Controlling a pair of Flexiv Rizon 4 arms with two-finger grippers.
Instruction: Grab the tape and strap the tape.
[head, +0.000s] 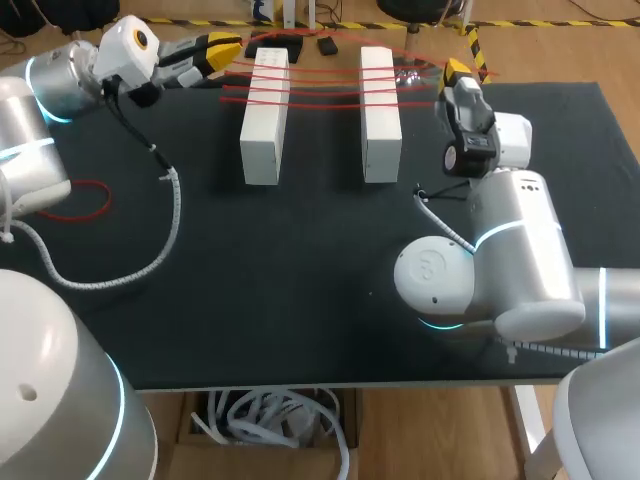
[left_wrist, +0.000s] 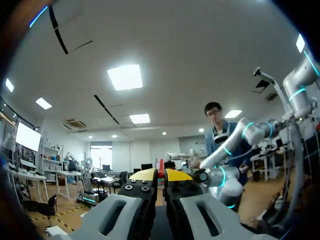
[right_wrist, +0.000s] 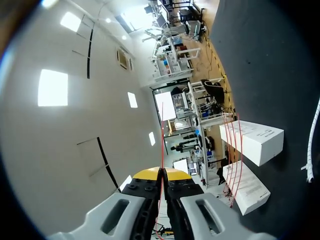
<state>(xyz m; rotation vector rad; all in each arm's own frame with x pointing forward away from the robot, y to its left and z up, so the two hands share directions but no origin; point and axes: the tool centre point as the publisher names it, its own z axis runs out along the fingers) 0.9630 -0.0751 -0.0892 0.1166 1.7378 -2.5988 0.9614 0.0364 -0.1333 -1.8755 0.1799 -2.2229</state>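
Two white blocks stand side by side at the back of the black table. Several strands of thin red tape stretch across their tops. My left gripper hovers left of the blocks, shut on the red tape, and a red sliver shows between its yellow tips. My right gripper hovers right of the blocks, shut on the tape. In the right wrist view a red line rises from between its fingers, and strands run down over the blocks.
A loose red loop lies on the table by my left arm. A white spiral cable hangs from the left arm across the table's left part. My right arm's base fills the right front.
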